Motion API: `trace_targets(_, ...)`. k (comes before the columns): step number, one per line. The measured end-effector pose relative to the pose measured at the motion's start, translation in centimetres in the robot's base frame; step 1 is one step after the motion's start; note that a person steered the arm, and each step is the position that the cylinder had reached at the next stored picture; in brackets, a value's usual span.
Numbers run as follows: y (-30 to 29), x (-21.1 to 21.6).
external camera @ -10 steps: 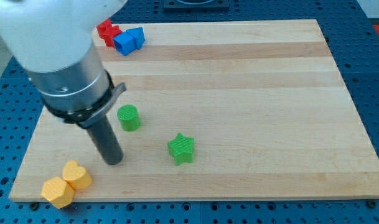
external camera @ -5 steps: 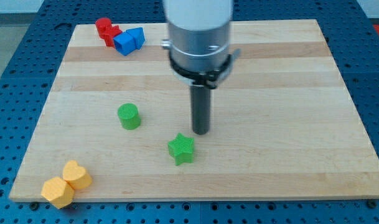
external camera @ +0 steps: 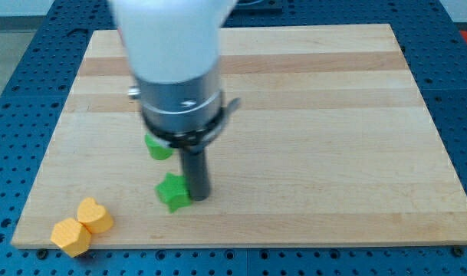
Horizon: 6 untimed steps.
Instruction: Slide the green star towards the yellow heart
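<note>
While touching green star [external camera: 172, 192] from view's right, my tip [external camera: 197, 198]; yellow heart [external camera: 94, 216] lower left.

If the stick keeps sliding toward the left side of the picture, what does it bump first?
My tip already sits against the green star, on its right side, so that comes first. Farther on, toward the view's bottom left, waits the yellow heart.

No writing, label, brand, number or sign can be read anywhere: not on the wooden worktop [external camera: 333, 115], the coloured blocks, or the arm's pale housing.
</note>
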State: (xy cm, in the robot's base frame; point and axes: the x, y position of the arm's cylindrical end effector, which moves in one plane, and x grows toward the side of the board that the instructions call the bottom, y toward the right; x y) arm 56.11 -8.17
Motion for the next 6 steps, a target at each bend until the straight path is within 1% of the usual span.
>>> trace_targets(1, -1.8, 0.6)
trace_targets(5, -3.5, 0.7)
trace_targets(6, -3.5, 0.0)
